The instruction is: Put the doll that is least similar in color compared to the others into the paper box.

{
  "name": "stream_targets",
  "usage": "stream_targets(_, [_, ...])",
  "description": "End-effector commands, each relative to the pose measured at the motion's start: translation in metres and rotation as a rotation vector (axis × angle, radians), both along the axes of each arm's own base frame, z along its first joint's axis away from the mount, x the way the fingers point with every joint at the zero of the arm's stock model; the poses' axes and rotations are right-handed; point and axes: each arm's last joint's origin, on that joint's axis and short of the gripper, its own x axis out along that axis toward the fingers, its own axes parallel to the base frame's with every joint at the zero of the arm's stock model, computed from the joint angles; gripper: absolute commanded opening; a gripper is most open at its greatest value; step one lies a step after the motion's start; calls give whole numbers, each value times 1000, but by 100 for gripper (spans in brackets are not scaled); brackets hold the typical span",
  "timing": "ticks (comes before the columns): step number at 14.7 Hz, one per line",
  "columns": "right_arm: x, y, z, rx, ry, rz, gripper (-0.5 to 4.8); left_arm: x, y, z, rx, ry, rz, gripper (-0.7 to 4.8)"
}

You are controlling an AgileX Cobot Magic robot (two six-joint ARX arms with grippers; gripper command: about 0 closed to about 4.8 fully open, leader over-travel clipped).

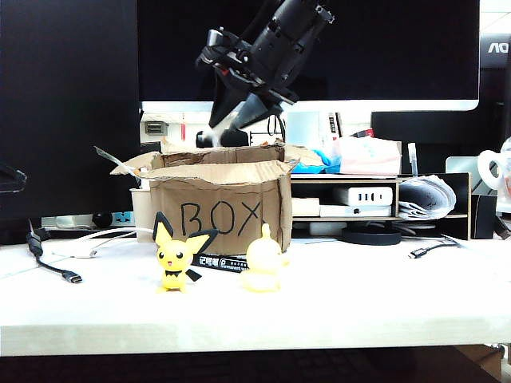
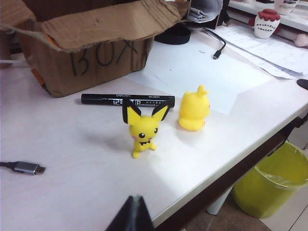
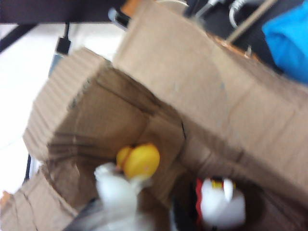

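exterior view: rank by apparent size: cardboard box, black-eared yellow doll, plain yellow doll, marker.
1. paper box, clearly largest.
2. black-eared doll and plain yellow doll, about alike, unranked.
3. marker, mostly hidden behind the dolls, so unsure.

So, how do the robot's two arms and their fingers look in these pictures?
The right arm above the box is black, a thick round body with bolted brackets, narrowing to the right gripper with dark pointed fingers. Of the left gripper only a black wedge-shaped tip shows. No markings or cables are readable.
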Motion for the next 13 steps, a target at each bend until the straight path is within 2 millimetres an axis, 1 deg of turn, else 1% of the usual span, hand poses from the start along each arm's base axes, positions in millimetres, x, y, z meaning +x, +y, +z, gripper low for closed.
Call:
stream_targets(1, [-2,0,3,-6,0,-1,255,0,0,2,-7,-13,0,-5])
stream_targets(2, [-2,0,3,-9,4,0,279,0,0,2,-7,-13,0,-5])
stream_targets(4, [-3,0,4,-8,5,2,268,0,0,2,-7,-13,0,-5])
stream_targets(5, [-3,0,6,-6,8,4,207,0,0,2,-7,-12,0,-5])
stream_targets(6, [-5,-1,13,-4,4,4,35,0,0,2,-7,-13,0,-5])
stream_targets(7, [-8,-3,24,-9,11,3,-6,0,0,2,-7,-13,0,-5])
stream_targets(8, [-10,-4,29,-14,18,3,-6,0,0,2,-7,-13,0,-5])
stream_targets(9, [-17,-9,39,-31,27,-6,-6,0,0,2,-7,-13,0,-5])
stream_targets(10, [-26,-16,50,-74,22,-33,-6,0,0,2,-7,-13,0,-5])
stream_targets(11, [-34,-21,55,-133,17,-42,-6,0,0,2,-7,-12,0,-5])
stream_targets(12, [-44,-23,60,-187,15,-32,-6,0,0,2,-7,-13,0,-5])
stream_targets(13, [-58,-30,70,-227,29,-20,-6,0,0,2,-7,-13,1,-5])
